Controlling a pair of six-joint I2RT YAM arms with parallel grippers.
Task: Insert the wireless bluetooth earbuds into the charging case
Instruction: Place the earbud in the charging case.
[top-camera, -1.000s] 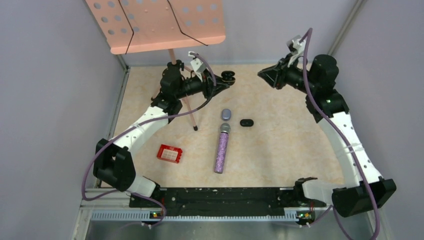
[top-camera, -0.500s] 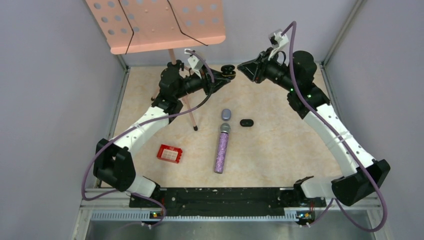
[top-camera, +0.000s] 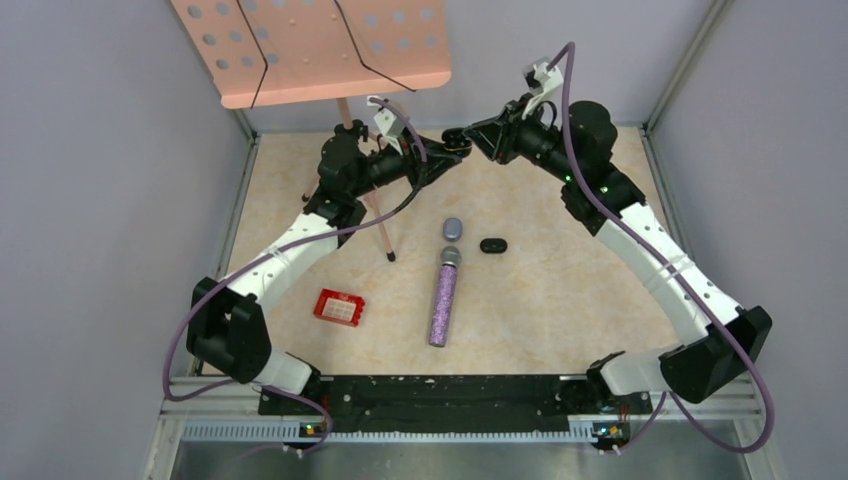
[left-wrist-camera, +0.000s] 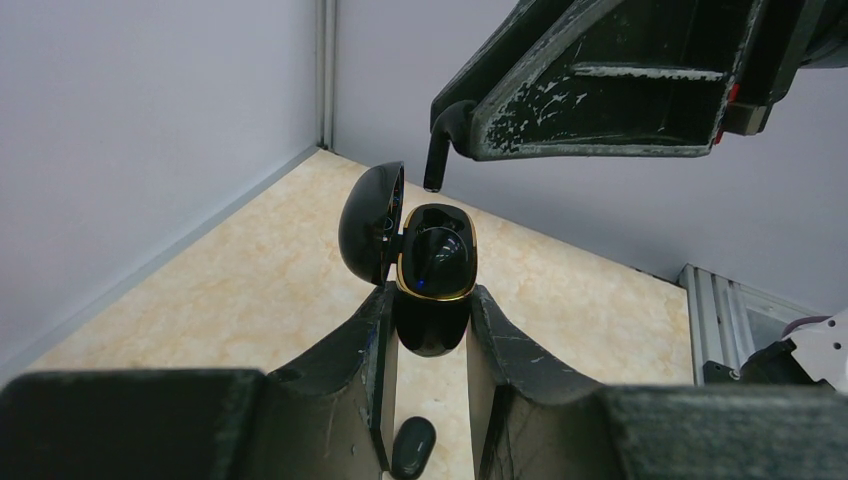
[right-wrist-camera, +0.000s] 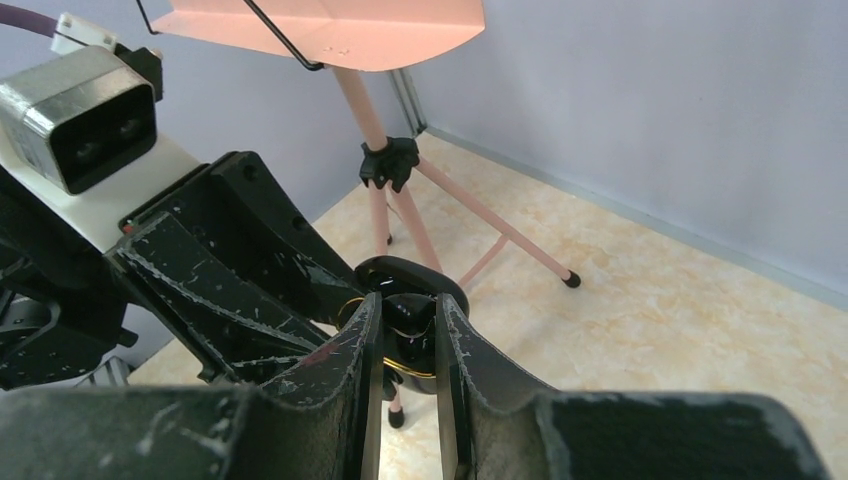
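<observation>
My left gripper (left-wrist-camera: 428, 295) is shut on a glossy black charging case (left-wrist-camera: 434, 262) with a gold rim. It holds the case up in the air with the lid (left-wrist-camera: 368, 222) swung open to the back. My right gripper (right-wrist-camera: 410, 305) is shut on a black earbud (left-wrist-camera: 437, 152). The earbud's stem points down just above the open case, near the lid. In the top view the two grippers meet at the back middle, left (top-camera: 447, 152) and right (top-camera: 480, 136). The other earbuds are out of view.
On the table lie a pale purple closed case (top-camera: 452, 228), a black closed case (top-camera: 491, 245), a glittery purple microphone (top-camera: 443, 297) and a red box (top-camera: 339, 307). A pink music stand (top-camera: 312, 45) rises at the back left, its legs (right-wrist-camera: 470, 205) close by the left arm.
My right arm has swung left across the back of the table and brought the earbud over the open case. My left gripper has barely moved.
</observation>
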